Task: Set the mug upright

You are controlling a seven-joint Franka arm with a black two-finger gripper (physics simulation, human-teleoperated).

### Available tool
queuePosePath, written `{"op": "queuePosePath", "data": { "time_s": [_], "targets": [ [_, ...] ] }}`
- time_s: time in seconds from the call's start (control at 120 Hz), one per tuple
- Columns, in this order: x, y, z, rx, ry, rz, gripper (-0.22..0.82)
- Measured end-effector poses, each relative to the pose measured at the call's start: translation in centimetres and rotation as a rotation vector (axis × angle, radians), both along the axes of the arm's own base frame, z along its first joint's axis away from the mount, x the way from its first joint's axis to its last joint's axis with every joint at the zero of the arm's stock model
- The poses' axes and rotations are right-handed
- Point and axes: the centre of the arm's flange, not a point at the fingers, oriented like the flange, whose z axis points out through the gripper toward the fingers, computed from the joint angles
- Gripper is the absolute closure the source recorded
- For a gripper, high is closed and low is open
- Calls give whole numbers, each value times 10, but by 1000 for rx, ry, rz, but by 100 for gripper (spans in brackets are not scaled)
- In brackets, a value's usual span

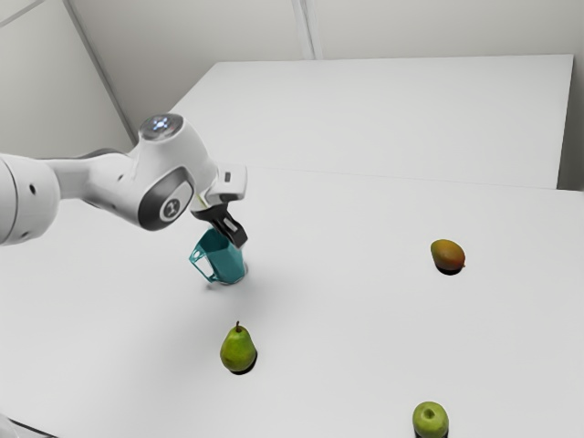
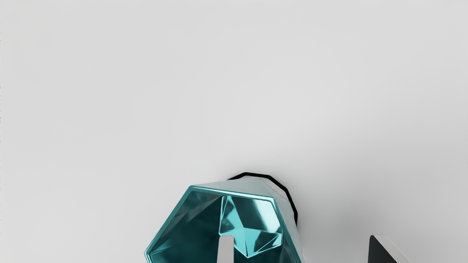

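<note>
Exterior view: the gripper point(image 1: 237, 237) is at the teal mug point(image 1: 225, 258) on the tabletop point(image 1: 338, 319), whose handle points toward the exterior view's left (whether its base sits flat, I can't tell), with the pear point(image 1: 238, 349) nearby. In the wrist view the fingers point(image 2: 225, 250) stand wide apart, one across the mug's open mouth, the other beyond its wall.

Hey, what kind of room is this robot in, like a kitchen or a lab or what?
Probably a lab or test room, in simulation: a robot arm reaches over a broad white table, and plain pale walls stand behind.
</note>
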Motion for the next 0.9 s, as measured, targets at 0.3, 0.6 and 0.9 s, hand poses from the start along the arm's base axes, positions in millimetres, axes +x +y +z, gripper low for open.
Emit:
{"op": "queuePosePath", "data": {
  "time_s": [0.3, 0.6, 0.9],
  "targets": [
    [13, 1, 37, -25, -4, 31, 20],
    [43, 11, 95, -102, 58, 138, 5],
    [100, 53, 155, -161, 181, 281, 1]
  ]
}}
